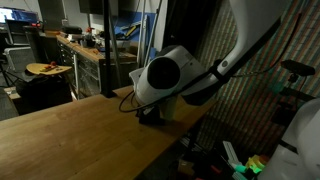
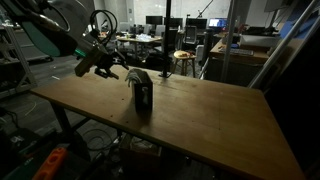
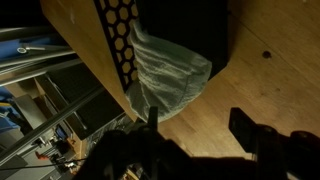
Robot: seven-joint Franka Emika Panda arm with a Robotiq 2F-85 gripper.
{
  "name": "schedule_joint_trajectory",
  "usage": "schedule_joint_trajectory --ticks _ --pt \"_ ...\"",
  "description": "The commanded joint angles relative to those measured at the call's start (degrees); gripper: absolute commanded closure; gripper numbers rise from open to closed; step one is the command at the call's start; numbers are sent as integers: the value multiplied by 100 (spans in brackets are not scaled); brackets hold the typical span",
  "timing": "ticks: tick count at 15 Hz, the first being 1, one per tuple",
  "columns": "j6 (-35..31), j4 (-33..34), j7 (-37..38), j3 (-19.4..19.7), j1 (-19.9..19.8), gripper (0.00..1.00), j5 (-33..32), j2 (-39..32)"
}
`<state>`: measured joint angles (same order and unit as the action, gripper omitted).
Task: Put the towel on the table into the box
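The small black box (image 2: 143,94) stands near the far edge of the wooden table (image 2: 205,118). In the wrist view the box (image 3: 185,22) has a honeycomb-mesh side, and the light grey towel (image 3: 165,70) hangs out of it over the top edge. A pale bit of towel (image 2: 135,78) shows at the box's top. My gripper (image 3: 197,120) is open, both dark fingers over bare wood just short of the towel, nothing between them. In an exterior view the gripper (image 2: 103,65) hovers above the table edge, beside the box. In an exterior view my arm (image 1: 170,72) hides the box.
The table edge (image 3: 85,75) runs close beside the box, with shelving and floor clutter below it. A cluttered workbench (image 1: 85,50) with a round orange-brown object (image 1: 42,68) stands behind. A stool (image 2: 183,58) and desks stand beyond the table.
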<state>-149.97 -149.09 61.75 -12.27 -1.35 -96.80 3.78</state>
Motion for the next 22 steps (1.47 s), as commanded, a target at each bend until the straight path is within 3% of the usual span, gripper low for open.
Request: schedule_joint_trajectory --ticks 1,3,7,8,12,15,17,22 --pt "58 179 243 37 -41 27 -355 -150" --pt "61 192 279 59 -37 33 -418 -183" --pt "72 218 367 67 -26 78 -511 -243" --pt "69 222 385 68 -27 85 -528 -250" --pt "61 242 415 72 -30 95 -552 -266" --pt "59 260 420 75 -32 89 -544 -278" --pt "72 276 438 72 -29 65 -542 -296" --pt "87 288 430 79 -35 26 -542 -324"
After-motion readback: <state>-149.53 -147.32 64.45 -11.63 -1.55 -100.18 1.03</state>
